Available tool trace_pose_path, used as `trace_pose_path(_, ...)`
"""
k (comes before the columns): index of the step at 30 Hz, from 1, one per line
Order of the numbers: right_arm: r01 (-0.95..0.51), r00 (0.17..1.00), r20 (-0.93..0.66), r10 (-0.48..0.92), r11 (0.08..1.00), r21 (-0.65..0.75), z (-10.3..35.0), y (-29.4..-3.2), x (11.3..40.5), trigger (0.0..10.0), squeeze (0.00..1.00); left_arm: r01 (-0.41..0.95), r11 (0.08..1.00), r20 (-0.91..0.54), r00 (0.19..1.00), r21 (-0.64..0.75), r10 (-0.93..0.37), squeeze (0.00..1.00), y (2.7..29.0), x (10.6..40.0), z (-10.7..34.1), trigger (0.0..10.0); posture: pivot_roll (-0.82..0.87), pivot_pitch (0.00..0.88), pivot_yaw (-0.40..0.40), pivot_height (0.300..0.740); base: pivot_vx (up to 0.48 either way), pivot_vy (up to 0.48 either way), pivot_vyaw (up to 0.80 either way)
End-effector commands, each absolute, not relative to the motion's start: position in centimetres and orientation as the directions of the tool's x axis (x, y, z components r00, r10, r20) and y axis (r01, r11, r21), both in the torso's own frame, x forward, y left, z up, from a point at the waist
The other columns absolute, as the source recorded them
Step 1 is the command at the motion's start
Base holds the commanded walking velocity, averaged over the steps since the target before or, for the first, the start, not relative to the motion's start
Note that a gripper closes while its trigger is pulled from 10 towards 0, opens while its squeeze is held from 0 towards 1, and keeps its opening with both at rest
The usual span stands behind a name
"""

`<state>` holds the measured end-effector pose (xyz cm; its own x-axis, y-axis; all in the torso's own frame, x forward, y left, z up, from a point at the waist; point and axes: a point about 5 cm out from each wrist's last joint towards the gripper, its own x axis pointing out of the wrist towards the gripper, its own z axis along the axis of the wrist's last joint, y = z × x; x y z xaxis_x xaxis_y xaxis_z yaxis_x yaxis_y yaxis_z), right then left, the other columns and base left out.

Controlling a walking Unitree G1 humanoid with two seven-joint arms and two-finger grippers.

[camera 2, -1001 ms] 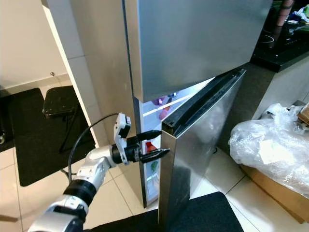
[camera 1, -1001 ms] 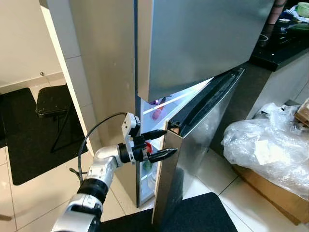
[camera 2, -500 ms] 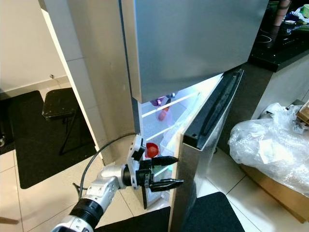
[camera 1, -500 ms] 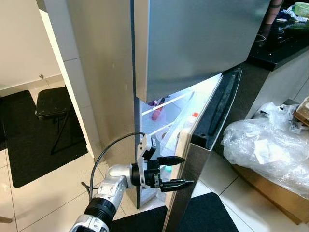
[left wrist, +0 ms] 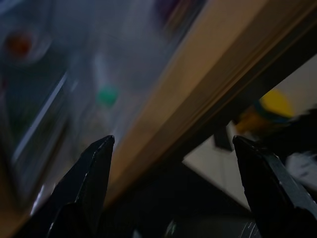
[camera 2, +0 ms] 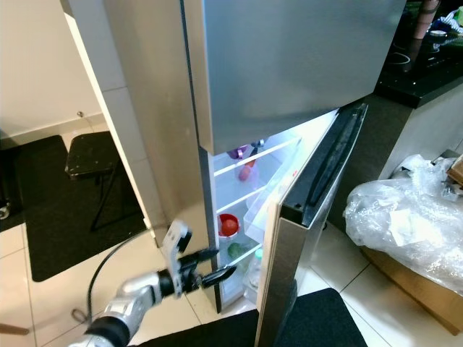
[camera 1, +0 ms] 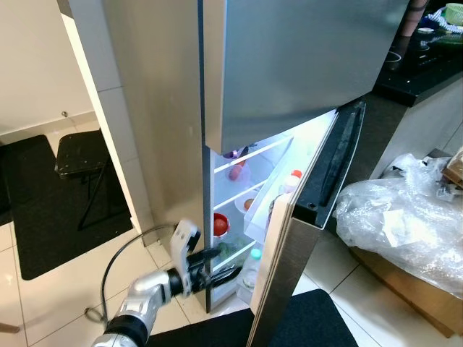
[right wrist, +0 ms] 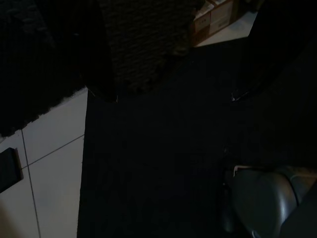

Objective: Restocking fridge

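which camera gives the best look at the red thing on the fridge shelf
The right eye view: the red thing sits lit on a lower shelf, beside the open door. The left eye view shows it equally small; the left wrist view gives a red blur.

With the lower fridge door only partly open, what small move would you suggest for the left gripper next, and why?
Probably nudge the lower door wider. It stands only partly ajar, so the lit shelves show through a narrow gap. The left gripper hovers open and empty, low at the fridge's left edge, across the opening from the door, so it must first move closer to push outward.
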<state>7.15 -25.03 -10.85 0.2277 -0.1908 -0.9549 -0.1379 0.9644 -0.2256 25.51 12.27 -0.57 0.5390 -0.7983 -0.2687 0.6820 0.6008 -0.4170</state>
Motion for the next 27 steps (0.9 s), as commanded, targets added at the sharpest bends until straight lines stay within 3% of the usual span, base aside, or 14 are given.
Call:
trace_pose_path(1, -0.135, 0.226, -0.956, -0.185, 0.966, -0.219, -10.9, -24.9, 7.1, 10.0, 0.00, 0.659, 0.640, -0.330, 0.549, -0.395, -0.768, 0.00, 13.1, 25.0, -1.3, 10.0, 0.02, 0.000, -0.009, 0.740, 0.000, 0.000, 0.00)
trace_pose_path(5, -0.137, 0.224, -0.959, -0.176, 0.968, -0.210, -11.0, -24.6, 7.1, 10.0, 0.00, 0.526, 0.761, -0.537, 0.544, -0.380, -0.644, 0.00, 14.6, 21.5, -5.0, 10.0, 0.02, 0.000, -0.008, 0.740, 0.000, 0.000, 0.00)
trace_pose_path(8, -0.137, 0.223, -0.959, -0.174, 0.969, -0.208, -11.0, -24.6, 7.0, 10.0, 0.00, 0.475, 0.797, -0.591, 0.541, -0.373, -0.598, 0.00, 15.2, 20.2, -6.0, 10.0, 0.02, 0.000, -0.008, 0.740, 0.000, 0.000, 0.00)
trace_pose_path(12, -0.136, 0.228, -0.960, -0.161, 0.971, -0.195, -11.1, -24.3, 7.1, 10.0, 0.00, 0.311, 0.907, -0.758, 0.507, -0.284, -0.411, 0.00, 17.1, 16.6, -8.4, 10.0, 0.03, 0.000, -0.010, 0.740, 0.000, 0.000, 0.00)
trace_pose_path(19, -0.133, 0.233, -0.961, -0.148, 0.974, -0.182, -11.1, -23.9, 7.2, 10.0, 0.00, 0.115, 0.966, -0.854, 0.453, -0.230, -0.257, 0.00, 18.6, 13.2, -10.1, 10.0, 0.04, 0.000, -0.011, 0.740, 0.000, 0.000, 0.00)
trace_pose_path(27, -0.133, 0.233, -0.961, -0.147, 0.974, -0.181, -11.1, -23.9, 7.1, 10.0, 0.00, 0.081, 0.976, -0.878, 0.426, -0.204, -0.219, 0.00, 18.7, 12.0, -10.5, 10.0, 0.04, 0.000, -0.011, 0.740, 0.000, 0.000, 0.00)
